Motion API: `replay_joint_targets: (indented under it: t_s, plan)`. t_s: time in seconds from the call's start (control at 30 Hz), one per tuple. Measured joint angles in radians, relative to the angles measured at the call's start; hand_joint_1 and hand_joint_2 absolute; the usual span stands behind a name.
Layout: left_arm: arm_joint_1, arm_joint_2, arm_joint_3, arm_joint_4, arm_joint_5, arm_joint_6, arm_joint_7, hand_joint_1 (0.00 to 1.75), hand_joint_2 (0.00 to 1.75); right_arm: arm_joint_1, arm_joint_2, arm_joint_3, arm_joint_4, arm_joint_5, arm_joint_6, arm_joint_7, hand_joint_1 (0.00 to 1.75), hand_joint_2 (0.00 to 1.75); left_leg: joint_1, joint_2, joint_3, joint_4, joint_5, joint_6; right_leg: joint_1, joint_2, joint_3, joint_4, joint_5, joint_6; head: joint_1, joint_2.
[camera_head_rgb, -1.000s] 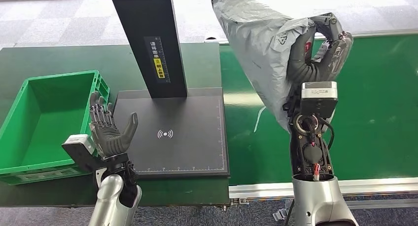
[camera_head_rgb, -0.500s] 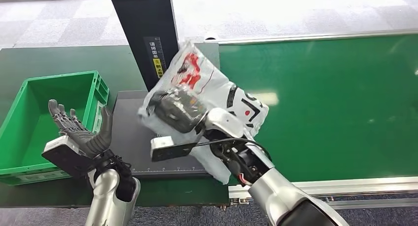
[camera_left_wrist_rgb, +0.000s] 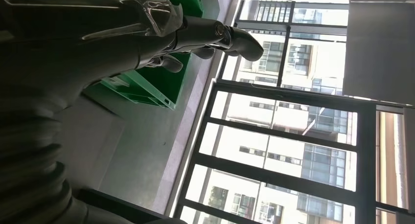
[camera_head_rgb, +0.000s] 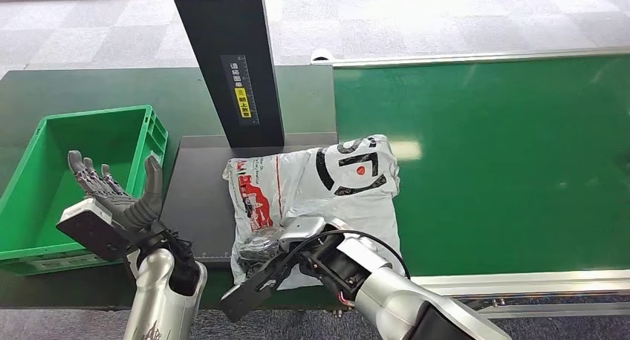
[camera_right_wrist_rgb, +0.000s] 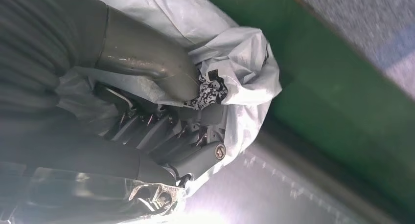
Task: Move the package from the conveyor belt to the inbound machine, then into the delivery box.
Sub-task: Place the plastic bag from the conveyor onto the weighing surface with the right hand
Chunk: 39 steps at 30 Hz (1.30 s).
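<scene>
Head view: white printed plastic mailer package [camera_head_rgb: 319, 199] flat on black inbound machine plate [camera_head_rgb: 195, 206], right hand [camera_head_rgb: 266, 249] gripping its near edge, left hand [camera_head_rgb: 111, 194] spread empty beside green delivery box [camera_head_rgb: 44, 143]; best released only once label faces up.

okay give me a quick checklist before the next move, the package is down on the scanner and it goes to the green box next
1. Package lying on the black scanner plate: ok, though its right part overhangs toward the belt.
2. Right robot hand gripping the package's near edge: ok; the right wrist view shows thumb and fingers clamped on the plastic.
3. Left robot hand free, fingers spread: ok.
4. Green box ready to receive: ok; nothing seen inside.
5. Printed side facing up: ok.
6. Scan registered by the machine: cannot tell.
</scene>
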Motion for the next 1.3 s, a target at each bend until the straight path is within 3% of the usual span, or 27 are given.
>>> replay_joint_targets:
  t_s: [0.73, 0.77, 0.8, 0.87, 0.9, 0.93, 1.17, 1.3]
  plan:
    - [-0.013, 0.000, 0.001, 0.023, 0.000, -0.005, 0.000, 0.00, 1.75, -0.002, 0.002, 0.026, 0.026, -0.033, -0.128, 0.003, 1.72, 1.75, 0.000, 0.000, 0.007, 0.000, 0.000, 0.000, 0.000, 0.000, 0.007, 0.000, 0.000, 0.000, 0.000, 0.000]
    - [-0.013, 0.000, 0.001, 0.023, 0.000, -0.005, 0.000, 0.00, 1.75, -0.002, 0.001, 0.027, 0.027, -0.036, -0.166, 0.002, 1.59, 1.75, 0.000, 0.000, 0.007, 0.000, 0.000, 0.000, 0.000, 0.000, 0.007, 0.000, 0.000, 0.000, 0.000, 0.000]
    - [-0.013, 0.000, 0.001, 0.023, -0.001, -0.005, 0.000, 0.00, 1.75, -0.002, 0.001, 0.027, 0.028, -0.041, -0.211, 0.000, 1.27, 1.75, 0.000, 0.000, 0.007, 0.000, 0.000, 0.000, 0.000, 0.000, 0.007, 0.000, 0.000, 0.000, 0.000, 0.000]
    - [-0.013, 0.000, 0.001, 0.022, -0.009, 0.005, 0.000, 0.00, 1.75, -0.001, -0.001, 0.023, 0.030, -0.059, -0.323, -0.015, 0.42, 1.75, 0.000, 0.000, 0.007, 0.000, 0.000, 0.000, 0.000, 0.000, 0.007, 0.000, 0.000, 0.000, 0.000, 0.000]
    - [-0.012, 0.000, 0.000, 0.021, -0.021, 0.017, 0.000, 0.00, 1.75, -0.001, -0.002, 0.019, 0.030, -0.071, -0.379, -0.030, 0.11, 1.75, 0.000, 0.000, 0.006, 0.000, 0.000, 0.000, 0.000, 0.000, 0.007, 0.000, 0.000, 0.000, 0.000, 0.000]
    - [-0.012, 0.000, -0.001, 0.017, -0.040, 0.032, 0.000, 0.00, 1.75, -0.002, -0.002, 0.013, 0.030, -0.083, -0.432, -0.048, 0.00, 1.75, 0.000, 0.000, 0.006, 0.000, 0.000, 0.000, 0.000, 0.000, 0.007, 0.000, 0.000, 0.000, 0.000, 0.000]
    - [-0.008, -0.003, -0.002, -0.015, -0.121, 0.059, 0.000, 0.00, 1.75, -0.001, -0.003, -0.037, 0.030, -0.127, -0.676, -0.150, 0.00, 1.75, 0.000, 0.000, 0.005, 0.000, 0.000, 0.000, 0.000, 0.000, 0.005, 0.000, 0.000, 0.000, 0.000, 0.000]
    - [-0.007, -0.004, -0.002, -0.021, -0.124, 0.059, -0.001, 0.00, 1.75, -0.001, -0.003, -0.072, 0.030, -0.149, -0.757, -0.200, 0.00, 1.75, 0.000, 0.000, 0.004, 0.000, 0.000, 0.000, 0.000, 0.000, 0.005, 0.000, 0.000, 0.000, 0.000, 0.000]
